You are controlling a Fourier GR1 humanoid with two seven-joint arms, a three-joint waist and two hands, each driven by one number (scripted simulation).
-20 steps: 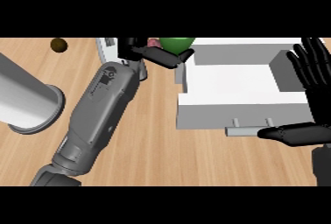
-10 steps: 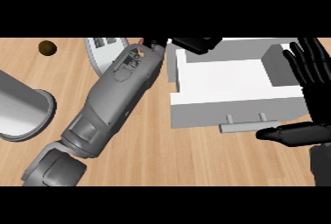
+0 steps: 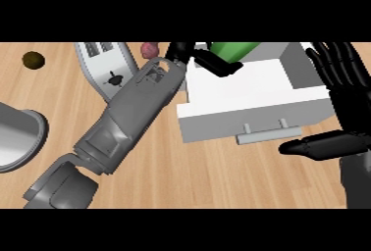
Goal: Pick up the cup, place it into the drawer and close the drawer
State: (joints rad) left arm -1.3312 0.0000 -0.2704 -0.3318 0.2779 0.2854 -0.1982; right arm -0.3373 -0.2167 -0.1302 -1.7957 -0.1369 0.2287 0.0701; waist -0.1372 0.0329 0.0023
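Green cup [image 3: 233, 49] sits at the top edge, over the back of the open white drawer [image 3: 246, 90], w/ the left hand [image 3: 206, 58] curled round it – black thumb lies along its lower left side, other fingers hidden. Can't tell if the cup's base touches the drawer floor. Drawer is pulled out toward the viewer, pale front panel w/ a grey handle [image 3: 268, 134] at its lower edge. Left forearm [image 3: 134, 112] runs diagonally from lower left up to the cup. Right hand [image 3: 340, 98] is at the right edge beside the drawer – fingers straight & up, thumb pointing left below the drawer front, holding nothing. Left of the forearm: a grey-white appliance [image 3: 105, 63], a small pinkish thing [image 3: 149, 49] by it, a dark olive ball [image 3: 33, 59] on the wooden counter [image 3: 210, 171], & a grey round vessel [image 3: 18, 139] at far left.
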